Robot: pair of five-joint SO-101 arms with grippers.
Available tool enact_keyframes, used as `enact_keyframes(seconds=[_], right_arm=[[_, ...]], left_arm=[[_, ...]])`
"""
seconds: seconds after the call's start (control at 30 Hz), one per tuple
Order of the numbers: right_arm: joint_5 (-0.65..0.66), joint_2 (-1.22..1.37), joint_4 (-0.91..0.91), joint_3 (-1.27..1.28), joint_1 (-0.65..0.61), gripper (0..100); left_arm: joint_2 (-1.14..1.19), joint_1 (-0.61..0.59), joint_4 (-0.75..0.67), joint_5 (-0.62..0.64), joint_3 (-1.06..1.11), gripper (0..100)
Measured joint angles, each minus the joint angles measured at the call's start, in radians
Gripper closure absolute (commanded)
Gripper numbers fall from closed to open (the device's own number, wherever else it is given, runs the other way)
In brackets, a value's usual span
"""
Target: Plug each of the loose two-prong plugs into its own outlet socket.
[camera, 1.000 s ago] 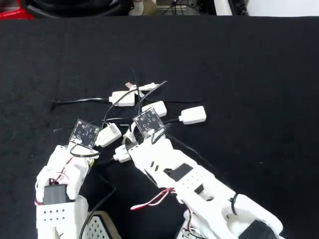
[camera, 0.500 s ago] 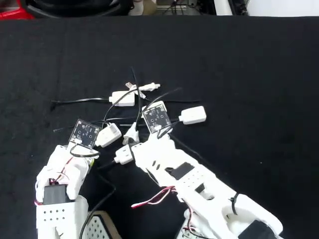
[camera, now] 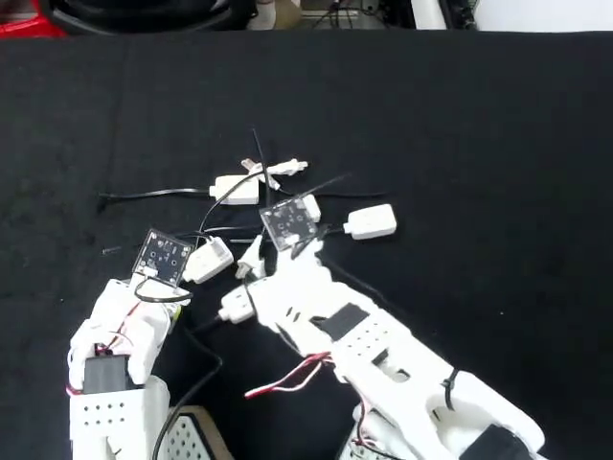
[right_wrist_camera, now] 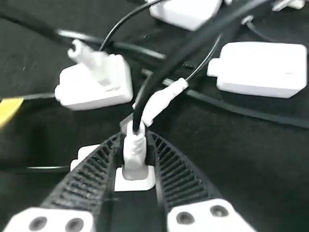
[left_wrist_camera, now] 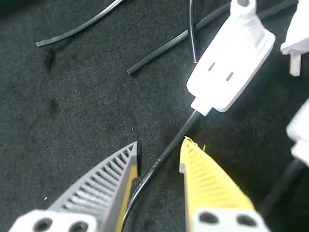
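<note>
The right end effector (right_wrist_camera: 134, 137) is gripping what seems a white plug (right_wrist_camera: 135, 174). The left end effector (left_wrist_camera: 160, 143) — open — is straddling a cord (left_wrist_camera: 179, 131).

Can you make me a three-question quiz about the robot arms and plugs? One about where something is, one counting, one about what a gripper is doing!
1. Where does the black cord run at the left gripper?
A. Between its fingers
B. Far to one side
C. Round one finger

2. How many slots does the white socket on that cord show?
A. One
B. Two
C. Four

3. What is the right gripper doing?
A. Open and empty
B. Shut on a white plug
C. Shut on a socket

A: the cord lies in the gap.
B: its face has two slots.
B: both fingers press the plug.
</note>
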Motion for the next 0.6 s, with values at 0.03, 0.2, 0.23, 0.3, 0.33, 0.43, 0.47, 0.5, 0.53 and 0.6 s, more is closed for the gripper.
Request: enact_keyframes(seconds=[0.03, 0.2, 0.23, 0.3, 0.33, 0.43, 0.47, 0.5, 0.53, 0.6], right_arm=[[0.000, 0.000, 0.018, -0.003, -0.012, 98.6], [0.031, -0.003, 0.058, -0.006, -0.035, 98.6], [0.031, -0.003, 0.058, -0.006, -0.035, 98.6], [0.034, -0.003, 0.060, -0.006, -0.035, 98.6], [0.048, -0.003, 0.066, -0.008, -0.035, 98.6], [0.097, -0.005, 0.094, -0.026, -0.037, 98.6], [0.109, -0.005, 0.097, -0.031, -0.037, 98.6], [0.120, -0.005, 0.097, -0.031, -0.043, 98.6], [0.129, -0.005, 0.097, -0.031, -0.046, 98.6], [0.140, -0.005, 0.097, -0.031, -0.046, 98.6]], left_arm=[[0.000, 0.000, 0.000, 0.000, 0.000, 85], [0.000, 0.000, 0.000, 0.000, 0.000, 85], [0.000, 0.000, 0.000, 0.000, 0.000, 85], [0.000, 0.000, 0.000, 0.000, 0.000, 85], [0.000, 0.000, 0.000, 0.000, 0.000, 85], [0.000, 0.000, 0.000, 0.009, -0.011, 85], [0.000, 0.000, 0.000, 0.041, -0.028, 85], [0.000, -0.002, 0.000, 0.091, -0.054, 85], [0.000, 0.000, -0.005, 0.152, -0.089, 85], [0.000, 0.025, -0.057, 0.273, -0.169, 85]])
